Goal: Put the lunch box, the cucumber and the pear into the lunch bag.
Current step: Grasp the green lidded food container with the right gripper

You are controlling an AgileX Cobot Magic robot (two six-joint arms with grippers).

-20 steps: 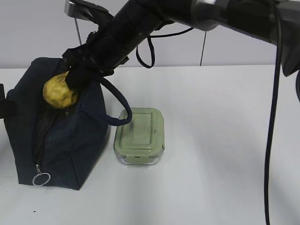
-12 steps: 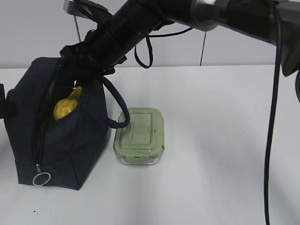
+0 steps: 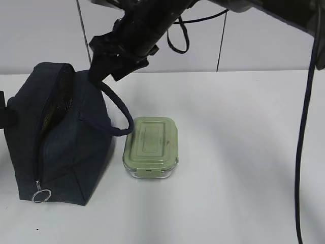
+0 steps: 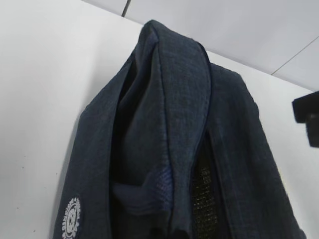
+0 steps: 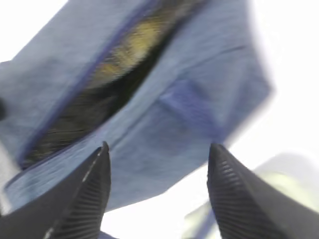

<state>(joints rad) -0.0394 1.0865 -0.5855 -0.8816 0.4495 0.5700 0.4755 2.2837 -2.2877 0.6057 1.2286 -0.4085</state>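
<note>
The navy lunch bag point(image 3: 61, 147) stands at the left with its top zipper open. The pear point(image 5: 132, 42) lies inside it, a yellow blur through the opening in the right wrist view; the exterior view hides it. My right gripper point(image 3: 104, 71) hangs open and empty above the bag's far right top, its fingers wide apart point(image 5: 159, 145). The lunch box point(image 3: 151, 147) with its sage-green lid sits on the table just right of the bag. My left gripper point(image 3: 4, 116) is at the bag's left side, and a fold of the bag's rim point(image 4: 169, 164) runs into its hidden jaws. The cucumber is not in view.
The bag's padded loop handle point(image 3: 119, 114) arcs out toward the lunch box. The silver ring pull point(image 3: 41, 195) hangs at the bag's near end. The right arm and its cables point(image 3: 304, 127) cross above from the upper right. The white table point(image 3: 244, 168) stretches right of the box.
</note>
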